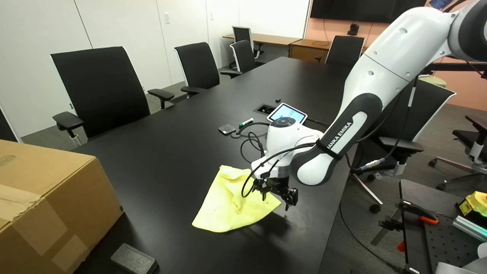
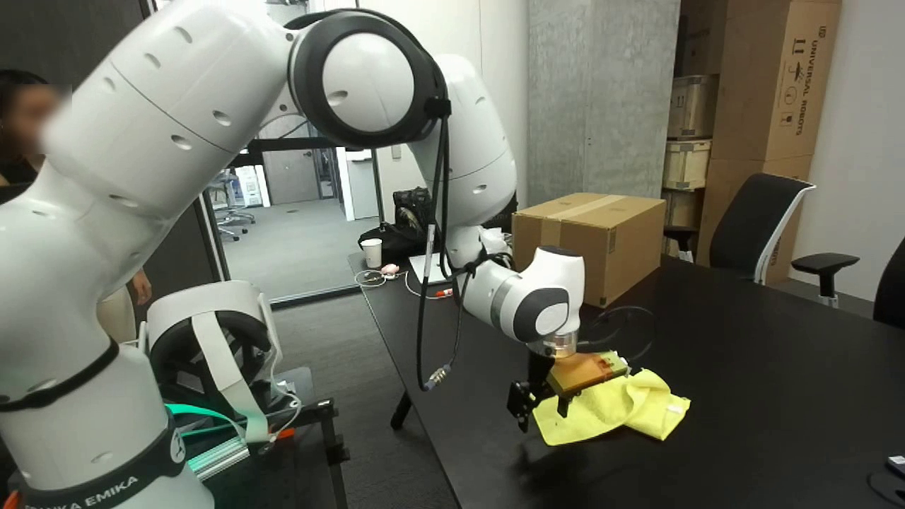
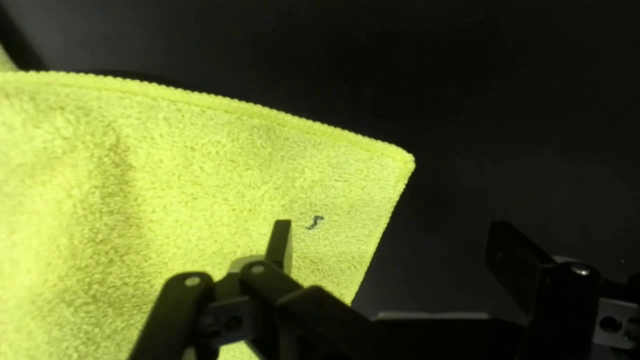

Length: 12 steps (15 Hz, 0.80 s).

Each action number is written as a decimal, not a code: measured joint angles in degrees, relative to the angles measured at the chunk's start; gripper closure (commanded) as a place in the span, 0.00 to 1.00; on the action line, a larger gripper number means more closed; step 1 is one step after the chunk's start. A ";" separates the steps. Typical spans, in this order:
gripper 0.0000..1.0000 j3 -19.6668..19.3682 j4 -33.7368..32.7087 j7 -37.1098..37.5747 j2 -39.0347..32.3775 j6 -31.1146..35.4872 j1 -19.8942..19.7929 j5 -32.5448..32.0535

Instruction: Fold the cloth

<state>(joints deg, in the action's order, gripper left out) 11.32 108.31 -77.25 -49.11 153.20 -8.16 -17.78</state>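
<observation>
The yellow cloth (image 1: 224, 207) lies on the dark table, wrinkled, with a raised fold near its middle. In an exterior view, the cloth (image 2: 590, 417) shows a folded-over part at its right side. My gripper (image 1: 275, 201) is over one corner of the cloth, with its fingers pointing down; it also shows in an exterior view (image 2: 543, 420). In the wrist view, my gripper (image 3: 391, 224) is wide open and empty. One finger is over the cloth (image 3: 200, 175) near a small dark mark, and the other is past its edge, over the table. The fingertips appear above the surface.
A cardboard box (image 1: 57, 205) stands on the table, also in an exterior view (image 2: 594, 240). A dark grey block (image 1: 134, 259) lies near it. A tablet (image 1: 287, 113), a marker (image 1: 246, 122) and cables lie behind the arm. The table's side edge (image 1: 335, 224) runs near the gripper.
</observation>
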 measured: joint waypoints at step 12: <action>0.50 -6.85 -2.69 -4.62 -3.14 5.77 5.25 -3.28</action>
<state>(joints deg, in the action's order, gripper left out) 4.47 105.61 -81.87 -52.25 158.97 -2.91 -21.06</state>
